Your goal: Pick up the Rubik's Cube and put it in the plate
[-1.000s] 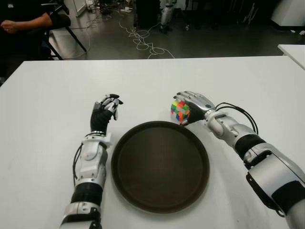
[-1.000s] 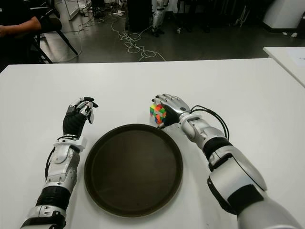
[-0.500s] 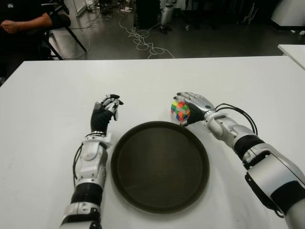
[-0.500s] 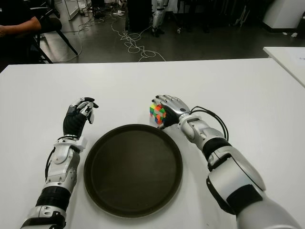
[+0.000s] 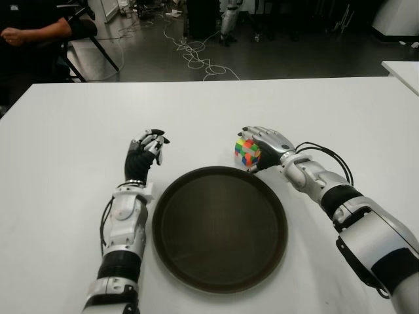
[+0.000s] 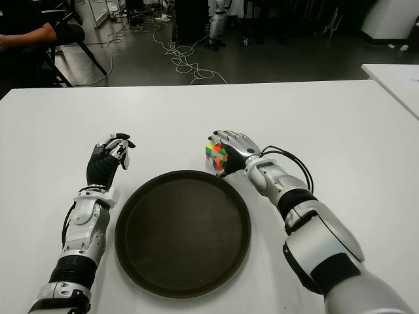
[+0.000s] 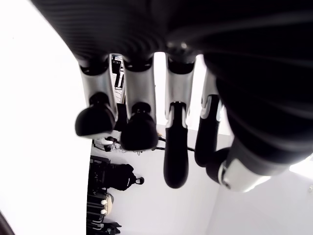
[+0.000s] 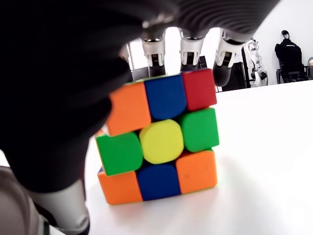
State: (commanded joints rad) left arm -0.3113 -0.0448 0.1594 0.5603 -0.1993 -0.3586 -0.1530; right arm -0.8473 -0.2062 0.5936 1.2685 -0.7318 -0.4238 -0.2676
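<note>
Your left hand (image 5: 145, 152) sits idle left of the plate (image 5: 220, 226), fingers loosely curled, holding nothing. Plate's bare, centred for the drop. Cube (image 5: 247, 151) is on the table (image 5: 65, 163) just beyond the plate's far-right rim, w/ your right hand (image 5: 267, 145) draped over it — fingers hooked over top, not lifted yet. Vs. 1 s ago: basically no change, cube hasn't moved.

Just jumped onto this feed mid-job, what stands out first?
The bright Rubik's Cube stands on the white table just beyond the plate's far right rim, with the right hand cupped over it. The big dark plate lies between the arms, nothing in it. The left hand shows left of the plate, holding nothing.
</note>
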